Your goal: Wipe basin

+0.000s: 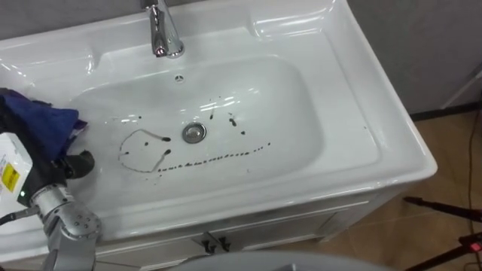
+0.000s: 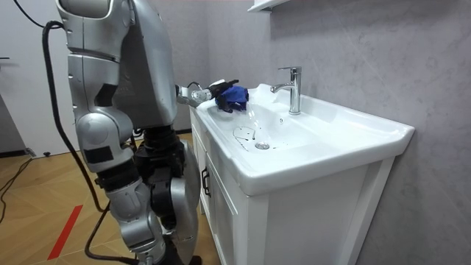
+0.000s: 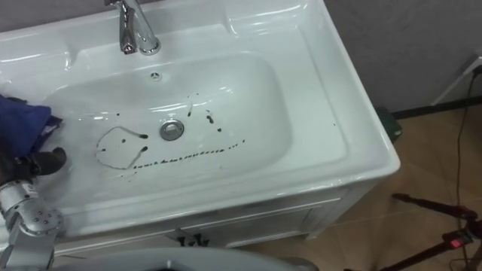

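Observation:
The white basin (image 1: 343,90) carries dark marks (image 1: 215,157): a dotted line in front of the drain (image 1: 194,133), a loop to its left and specks behind it. A blue cloth (image 1: 36,119) lies bunched on the basin's left rim. My left hand (image 1: 77,162) is at that rim just in front of the cloth, its dark fingers curled on the cloth's lower edge. In the room view I stand at the basin's front with that hand (image 2: 215,90) held out over the far end and the blue cloth (image 2: 234,98) at its tip.
A chrome tap (image 1: 161,31) stands at the back, behind the drain. Below the basin is a white cabinet (image 2: 221,213). Wooden floor (image 1: 452,165) lies to the right, with a dark stand leg (image 1: 444,209) across it. A grey wall is behind.

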Available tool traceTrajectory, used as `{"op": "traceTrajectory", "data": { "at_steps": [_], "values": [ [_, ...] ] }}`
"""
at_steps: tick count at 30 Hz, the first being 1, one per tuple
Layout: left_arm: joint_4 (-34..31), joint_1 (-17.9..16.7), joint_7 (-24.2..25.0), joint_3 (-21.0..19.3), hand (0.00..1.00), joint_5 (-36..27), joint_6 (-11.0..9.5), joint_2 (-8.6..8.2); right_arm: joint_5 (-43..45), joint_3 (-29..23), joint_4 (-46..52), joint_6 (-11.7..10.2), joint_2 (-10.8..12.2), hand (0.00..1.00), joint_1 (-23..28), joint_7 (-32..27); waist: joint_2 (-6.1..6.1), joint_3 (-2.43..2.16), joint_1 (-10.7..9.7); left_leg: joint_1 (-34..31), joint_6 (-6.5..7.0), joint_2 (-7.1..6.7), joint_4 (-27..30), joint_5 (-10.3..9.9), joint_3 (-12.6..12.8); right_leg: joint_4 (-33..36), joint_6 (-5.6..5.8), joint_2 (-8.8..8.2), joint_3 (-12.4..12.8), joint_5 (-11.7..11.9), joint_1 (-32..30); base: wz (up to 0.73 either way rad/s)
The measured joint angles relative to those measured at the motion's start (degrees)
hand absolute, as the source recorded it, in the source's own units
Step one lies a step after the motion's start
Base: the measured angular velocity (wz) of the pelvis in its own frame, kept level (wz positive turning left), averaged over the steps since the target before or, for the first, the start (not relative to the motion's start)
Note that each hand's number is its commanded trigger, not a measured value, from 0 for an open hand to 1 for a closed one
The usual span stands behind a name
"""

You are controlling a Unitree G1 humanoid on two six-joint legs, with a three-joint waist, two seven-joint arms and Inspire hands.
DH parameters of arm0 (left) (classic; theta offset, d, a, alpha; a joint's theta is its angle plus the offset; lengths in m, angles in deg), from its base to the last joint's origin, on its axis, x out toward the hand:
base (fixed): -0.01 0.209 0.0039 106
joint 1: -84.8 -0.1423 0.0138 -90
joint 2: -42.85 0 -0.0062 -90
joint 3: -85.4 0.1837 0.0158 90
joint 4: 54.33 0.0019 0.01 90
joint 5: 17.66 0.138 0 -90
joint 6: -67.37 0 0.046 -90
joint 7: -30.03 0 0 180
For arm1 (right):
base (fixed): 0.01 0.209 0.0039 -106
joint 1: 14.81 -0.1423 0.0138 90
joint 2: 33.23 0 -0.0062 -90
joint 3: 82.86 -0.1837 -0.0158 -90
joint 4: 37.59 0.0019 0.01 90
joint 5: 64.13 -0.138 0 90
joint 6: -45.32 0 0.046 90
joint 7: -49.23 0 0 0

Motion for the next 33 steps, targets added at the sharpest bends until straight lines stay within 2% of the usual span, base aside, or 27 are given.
{"op": "traceTrajectory", "data": {
  "at_steps": [8,12,17,24,27,31,33],
  "values": [
    [-0.1,0.3,3.6,0.0,0.00,0.0,1.2,0.00,0.4,0.0,0.0,0.5,-0.1,0.00,0.4,1.3,-0.21,0.00,-0.4,0.2,0.00,0.00,0.0,0.0,0.1,0.0,0.00,-0.04,0.0,0.0,0.2,0.00],
    [0.0,0.9,3.9,0.0,0.00,0.1,2.4,0.00,0.4,0.0,0.0,1.7,-0.2,0.00,0.4,1.2,-0.34,0.06,-0.5,0.1,0.00,0.04,0.1,0.0,0.2,0.1,0.00,-0.04,0.0,0.0,0.0,0.00],
    [2.2,2.7,3.1,-0.1,0.00,0.1,3.3,0.07,-0.1,0.0,0.1,2.6,-0.2,0.00,0.7,0.0,-0.20,0.07,-0.3,0.1,0.00,0.03,0.1,0.0,0.1,0.1,0.00,-0.01,0.1,0.0,0.0,0.00],
    [2.1,2.7,-0.5,-0.8,0.00,0.0,5.0,0.21,-0.1,0.1,0.4,3.8,-0.4,0.00,1.1,-1.9,0.36,-0.09,0.3,0.2,0.00,0.08,0.1,0.0,0.2,0.1,0.00,0.10,0.8,0.0,0.0,-0.03],
    [2.1,2.8,-2.6,-3.0,0.00,-0.1,5.0,0.93,0.0,0.0,0.4,3.8,-0.4,0.00,1.2,-3.2,0.56,0.02,0.2,0.2,0.00,0.08,0.1,0.0,0.2,0.1,-0.01,0.11,0.9,0.0,-0.1,0.00],
    [2.0,2.8,-3.5,-6.2,0.00,0.1,5.3,3.24,0.1,0.0,0.4,4.3,-0.4,0.00,1.3,-4.0,0.88,-0.03,0.8,0.2,0.01,0.06,0.0,0.0,0.2,0.0,-0.01,0.12,1.2,0.0,-0.2,-0.01],
    [1.6,2.8,-4.1,-6.7,0.00,0.1,5.4,3.80,0.1,0.0,0.4,4.4,-0.4,0.00,1.5,-4.0,1.11,-0.11,1.3,0.2,0.01,0.05,0.0,0.0,0.2,0.1,-0.01,0.11,1.3,0.0,-0.3,-0.02]
  ]
}}
